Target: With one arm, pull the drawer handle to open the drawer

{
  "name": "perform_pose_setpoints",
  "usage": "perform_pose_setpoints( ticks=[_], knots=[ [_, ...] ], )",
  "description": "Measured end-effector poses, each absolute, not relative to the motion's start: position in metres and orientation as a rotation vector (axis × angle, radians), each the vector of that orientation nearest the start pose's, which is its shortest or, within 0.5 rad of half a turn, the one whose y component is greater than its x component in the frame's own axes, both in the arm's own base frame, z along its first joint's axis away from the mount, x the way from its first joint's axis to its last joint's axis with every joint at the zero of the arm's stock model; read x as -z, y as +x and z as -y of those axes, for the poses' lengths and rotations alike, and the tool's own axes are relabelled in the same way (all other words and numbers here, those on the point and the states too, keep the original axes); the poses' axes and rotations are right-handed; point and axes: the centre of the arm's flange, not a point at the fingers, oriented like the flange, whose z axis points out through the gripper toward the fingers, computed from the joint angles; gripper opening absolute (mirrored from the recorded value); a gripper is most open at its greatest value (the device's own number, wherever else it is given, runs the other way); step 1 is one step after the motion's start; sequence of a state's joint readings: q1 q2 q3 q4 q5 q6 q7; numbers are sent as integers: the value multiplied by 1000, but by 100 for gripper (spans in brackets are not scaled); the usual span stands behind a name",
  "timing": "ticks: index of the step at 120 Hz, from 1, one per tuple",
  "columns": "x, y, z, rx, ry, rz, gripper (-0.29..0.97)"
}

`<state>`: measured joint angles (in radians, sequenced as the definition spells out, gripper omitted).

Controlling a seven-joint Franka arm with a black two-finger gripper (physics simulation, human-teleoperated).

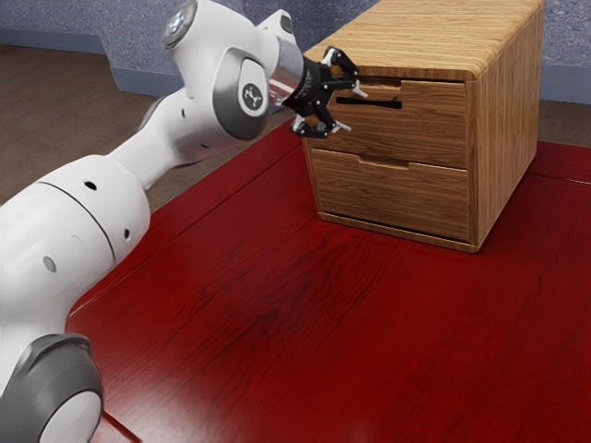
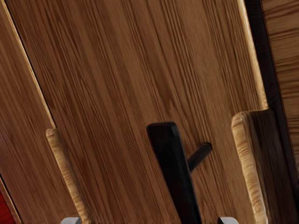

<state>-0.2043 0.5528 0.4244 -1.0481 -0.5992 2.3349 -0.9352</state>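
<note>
Tabletop [image 1: 277,314] of glossy dark-red wood; brown floor [image 1: 65,92] and speckled blue-grey wall [image 1: 120,18] beyond. Carries light oak two-drawer cabinet [image 1: 503,111] toward exterior view's right; drawer contents hidden. Slim black bar handle [image 1: 380,102] [image 2: 170,172] on upper drawer [image 1: 429,125] front. Black two-finger gripper [image 1: 354,109] at handle's arm-side end, jaws spread wide, straddling it above and below, not clamped.

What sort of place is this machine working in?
Likely a computer-rendered workroom or test space, not a real one: a white robot arm reaches over a glossy red table toward a small wooden two-drawer cabinet, with a plain brown floor and a grey-blue wall behind.
</note>
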Motion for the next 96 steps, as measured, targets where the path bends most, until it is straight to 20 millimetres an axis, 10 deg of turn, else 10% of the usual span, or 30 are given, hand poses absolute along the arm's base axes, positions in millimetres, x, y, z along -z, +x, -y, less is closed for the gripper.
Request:
perform_pose_setpoints(
  ticks=[96],
  knots=[
    [-622,756,-45,-750,1947,-1387,27]
  ],
)
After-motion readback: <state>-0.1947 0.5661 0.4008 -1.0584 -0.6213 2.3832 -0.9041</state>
